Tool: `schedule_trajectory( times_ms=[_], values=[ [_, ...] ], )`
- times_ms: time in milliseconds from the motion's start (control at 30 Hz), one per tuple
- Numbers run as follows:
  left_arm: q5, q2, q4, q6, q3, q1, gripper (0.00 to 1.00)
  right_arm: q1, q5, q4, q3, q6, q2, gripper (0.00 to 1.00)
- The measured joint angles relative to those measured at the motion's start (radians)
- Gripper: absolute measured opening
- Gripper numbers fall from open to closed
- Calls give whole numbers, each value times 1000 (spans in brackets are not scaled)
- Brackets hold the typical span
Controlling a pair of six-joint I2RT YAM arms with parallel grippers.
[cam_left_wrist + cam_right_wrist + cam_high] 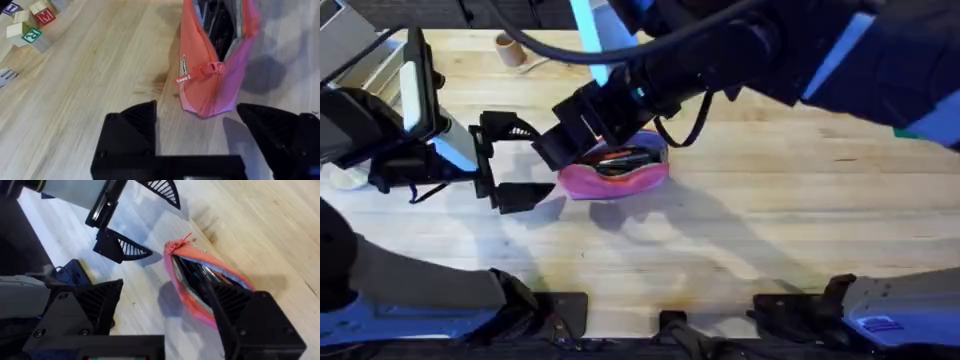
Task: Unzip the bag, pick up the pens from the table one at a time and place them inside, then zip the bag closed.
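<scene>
Pink fabric bag (617, 172) lies near the middle of the table (770, 230), zipper mouth gaping open along the top. In the left wrist view the bag (207, 75) reads orange-pink on one side panel and purple-pink on the other, with a small white label and a pink zipper pull (212, 67) hanging at the near end. Dark, thin items sit inside the open mouth, one with a reddish streak; likely pens (618, 158), but too dark to count or tell apart.

Right gripper (570, 135) hangs over the bag's left end, fingers spread. In its own wrist view one finger (240, 307) covers part of the bag's opening (200, 282), and whether it touches the fabric is unclear. The right arm crosses the overhead view large and blurred, hiding the table behind it.

Left gripper (500, 160) sits just left of the bag, fingers spread wide, holding nothing.

Lettered wooden blocks (30, 22) lie on the table well off from the bag, partly cut off at the view's edge.
</scene>
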Motion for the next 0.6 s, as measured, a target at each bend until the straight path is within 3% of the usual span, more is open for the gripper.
schedule_trajectory(
  times_ms=[367,600],
  values=[
    [0,0,0,0,0,0,993,4,0,65,3,76,25,998],
    [0,0,0,0,0,0,993,28,1,172,4,96,178,998]
  ],
)
